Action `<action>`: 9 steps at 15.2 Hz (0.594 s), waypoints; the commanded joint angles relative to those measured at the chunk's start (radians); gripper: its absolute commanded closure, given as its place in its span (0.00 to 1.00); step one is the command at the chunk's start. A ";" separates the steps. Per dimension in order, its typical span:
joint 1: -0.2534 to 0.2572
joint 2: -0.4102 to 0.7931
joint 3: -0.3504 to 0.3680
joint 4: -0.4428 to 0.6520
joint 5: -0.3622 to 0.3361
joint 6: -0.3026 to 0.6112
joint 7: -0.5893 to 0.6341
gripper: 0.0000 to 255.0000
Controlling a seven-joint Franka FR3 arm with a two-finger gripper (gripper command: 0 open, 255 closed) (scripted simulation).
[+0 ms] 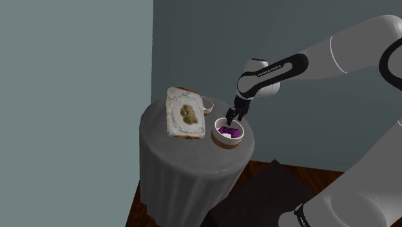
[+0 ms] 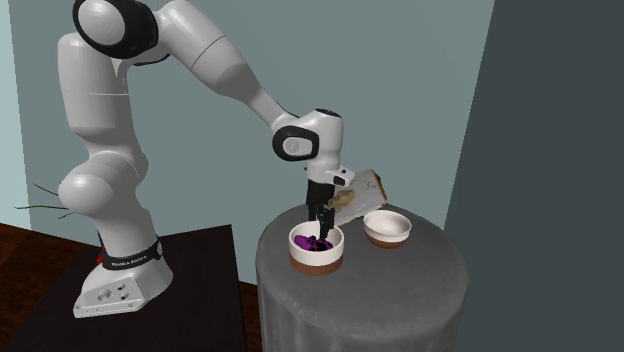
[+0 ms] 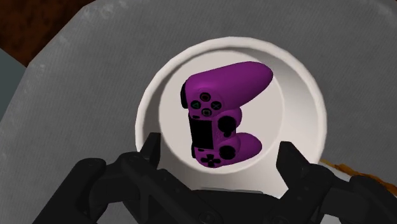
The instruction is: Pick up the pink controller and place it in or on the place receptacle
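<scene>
Purple controller (image 3: 219, 121) lies inside white bowl (image 3: 304, 86), parted jaws seemingly clear.

arm (image 1: 348, 48): extended, wrist bent downward | fingers (image 3: 153, 149): pointing down, spread apart, clasping nothing

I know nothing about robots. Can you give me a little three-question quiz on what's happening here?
1. True or false: the purple controller lies inside the white bowl.
2. The pincer is: A) open, fingers not touching the controller; B) shut on the controller; C) shut on nothing.
3. How many bowls stand on the round table?
Key: 1 true; 2 A; 3 two, counting the smaller bowl.
</scene>
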 commanded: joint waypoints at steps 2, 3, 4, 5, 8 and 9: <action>0.000 -0.043 -0.002 0.024 -0.009 -0.067 0.006 0.00; 0.000 -0.062 -0.003 0.038 -0.013 -0.100 0.009 0.00; 0.000 -0.076 -0.003 0.051 -0.016 -0.126 0.011 0.00; 0.000 -0.076 -0.003 0.051 -0.016 -0.126 0.011 0.00; 0.000 -0.077 -0.003 0.051 -0.016 -0.126 0.011 0.00; 0.000 -0.076 -0.003 0.051 -0.016 -0.126 0.011 0.00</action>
